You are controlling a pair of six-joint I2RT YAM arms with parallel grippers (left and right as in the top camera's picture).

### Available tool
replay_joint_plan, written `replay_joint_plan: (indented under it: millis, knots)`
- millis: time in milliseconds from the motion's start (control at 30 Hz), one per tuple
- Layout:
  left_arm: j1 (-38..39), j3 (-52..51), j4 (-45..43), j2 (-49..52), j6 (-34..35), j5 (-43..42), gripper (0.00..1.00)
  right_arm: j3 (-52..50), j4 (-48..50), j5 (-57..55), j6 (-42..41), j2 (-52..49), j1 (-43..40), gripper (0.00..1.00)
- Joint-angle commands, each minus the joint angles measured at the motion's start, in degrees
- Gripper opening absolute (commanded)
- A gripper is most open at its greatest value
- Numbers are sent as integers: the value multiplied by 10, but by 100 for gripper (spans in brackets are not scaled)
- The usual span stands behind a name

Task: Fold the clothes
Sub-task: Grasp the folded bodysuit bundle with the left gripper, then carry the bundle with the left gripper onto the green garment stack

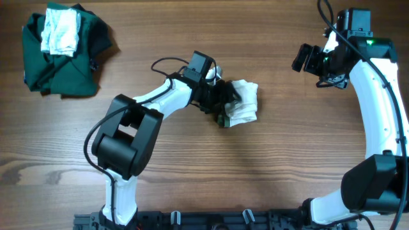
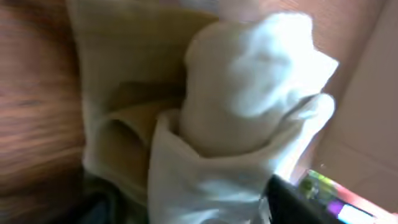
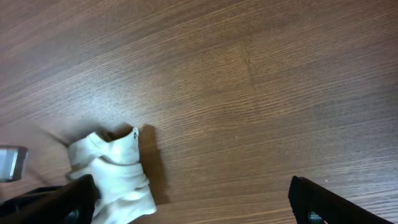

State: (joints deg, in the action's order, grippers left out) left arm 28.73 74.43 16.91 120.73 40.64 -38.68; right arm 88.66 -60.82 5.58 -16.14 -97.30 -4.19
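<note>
The clothes are a small bunched white garment with a tan part, lying mid-table. My left gripper reaches in from the left and sits over its left edge. In the left wrist view the blurred white and tan cloth fills the whole gap between the dark fingers, and the left gripper is closing on it. My right gripper hovers high at the back right, open and holding nothing. In its wrist view the clothes lie far below by the left finger, and the right gripper stands wide.
A large dark green garment lies crumpled at the back left, with a plain whitish cloth on top. Bare wooden table stretches between the arms and along the front.
</note>
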Motion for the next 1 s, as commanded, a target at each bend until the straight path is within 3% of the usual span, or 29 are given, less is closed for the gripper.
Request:
replay_joint_plan:
  millis: [0, 167, 567, 967]
  knots:
    - [3, -14, 9, 34, 2, 20, 45, 5, 2, 9, 12, -2, 1, 100]
    - [3, -14, 8, 34, 2, 19, 4, 5, 2, 9, 11, -2, 1, 100]
    - [-14, -14, -19, -19, -30, 23, 4, 5, 12, -3, 11, -2, 1, 100]
    - [-148, -14, 0, -98, -59, 25, 4, 5, 36, -11, 11, -2, 1, 100]
